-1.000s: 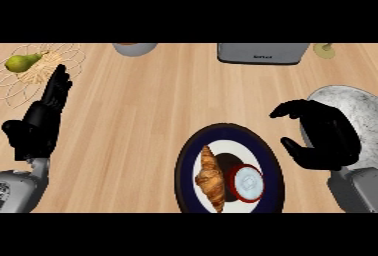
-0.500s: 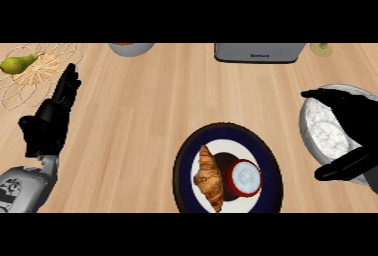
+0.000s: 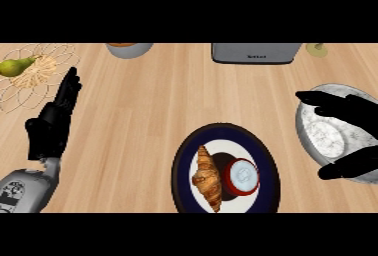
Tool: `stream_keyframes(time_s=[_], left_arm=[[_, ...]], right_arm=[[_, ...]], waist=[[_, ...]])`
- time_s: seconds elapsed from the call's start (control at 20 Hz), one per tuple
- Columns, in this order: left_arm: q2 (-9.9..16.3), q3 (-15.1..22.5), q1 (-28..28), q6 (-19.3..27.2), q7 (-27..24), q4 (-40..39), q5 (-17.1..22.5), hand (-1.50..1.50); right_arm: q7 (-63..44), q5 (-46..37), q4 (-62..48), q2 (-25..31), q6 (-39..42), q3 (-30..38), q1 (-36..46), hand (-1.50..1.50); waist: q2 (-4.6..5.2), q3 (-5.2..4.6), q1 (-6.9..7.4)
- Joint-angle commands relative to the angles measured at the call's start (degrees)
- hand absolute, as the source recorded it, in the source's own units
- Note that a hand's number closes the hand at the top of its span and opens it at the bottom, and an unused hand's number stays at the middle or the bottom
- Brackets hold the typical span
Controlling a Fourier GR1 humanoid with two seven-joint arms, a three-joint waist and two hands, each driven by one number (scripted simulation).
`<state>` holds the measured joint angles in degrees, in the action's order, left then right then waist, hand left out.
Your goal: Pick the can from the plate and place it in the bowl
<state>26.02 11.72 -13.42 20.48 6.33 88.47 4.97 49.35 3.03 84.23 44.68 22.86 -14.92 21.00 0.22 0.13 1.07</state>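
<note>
A red can (image 3: 242,176) with a pale lid stands upright on a dark blue-rimmed plate (image 3: 189,155) at the lower middle, beside a croissant (image 3: 207,178). The grey speckled bowl (image 3: 322,138) sits at the right edge. My right hand (image 3: 351,118) hangs over the bowl, fingers spread and relaxed, holding nothing, to the right of the can and apart from it. My left hand (image 3: 52,123) rests open at the left edge, fingers up.
A wire basket (image 3: 37,75) with a green pear (image 3: 16,66) sits at the back left. A grey cup (image 3: 128,49) and a grey appliance (image 3: 255,53) stand along the back edge. Bare wooden counter lies between the plate and the back.
My right hand has moved rightward from beside the plate to above the bowl. The left hand has shifted slightly. The can and croissant stay on the plate.
</note>
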Motion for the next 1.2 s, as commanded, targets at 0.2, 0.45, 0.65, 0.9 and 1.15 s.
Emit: stream_keyframes(time_s=[0.2, 0.45, 0.65, 0.9, 1.15], left_arm=[[-1.6, 0.1, -0.3, 0.6, 1.3, 0.4, -2.0, 0.00], [-0.5, -2.1, -2.8, -0.3, 4.4, 0.8, -2.3, 0.00], [1.2, -4.8, -1.5, -4.2, 4.4, 1.3, -0.9, 0.00], [-3.3, -3.5, -0.2, -1.6, 2.9, 0.8, -3.8, 0.00], [-3.6, -5.9, -0.1, -5.1, 5.5, 3.9, -4.3, 0.00]], right_arm=[[5.5, -11.0, 3.7, 2.5, 3.0, -7.5, 3.4, -1.50], [5.8, -16.9, 7.1, 4.1, 1.0, -11.3, 0.9, -1.50], [-0.6, -23.4, 10.7, 1.4, -2.5, -14.0, -0.9, -1.50], [-9.4, -33.0, 12.7, -2.5, -5.3, -17.7, -3.0, -1.50], [-5.8, -36.5, 6.7, -6.8, -1.7, -13.0, -1.7, -1.50]], waist=[[-0.22, -0.13, -0.51], [-0.29, -0.12, -1.01], [-0.31, -0.13, -1.00], [-0.27, -0.15, -1.16], [-0.25, -0.13, -0.93]])
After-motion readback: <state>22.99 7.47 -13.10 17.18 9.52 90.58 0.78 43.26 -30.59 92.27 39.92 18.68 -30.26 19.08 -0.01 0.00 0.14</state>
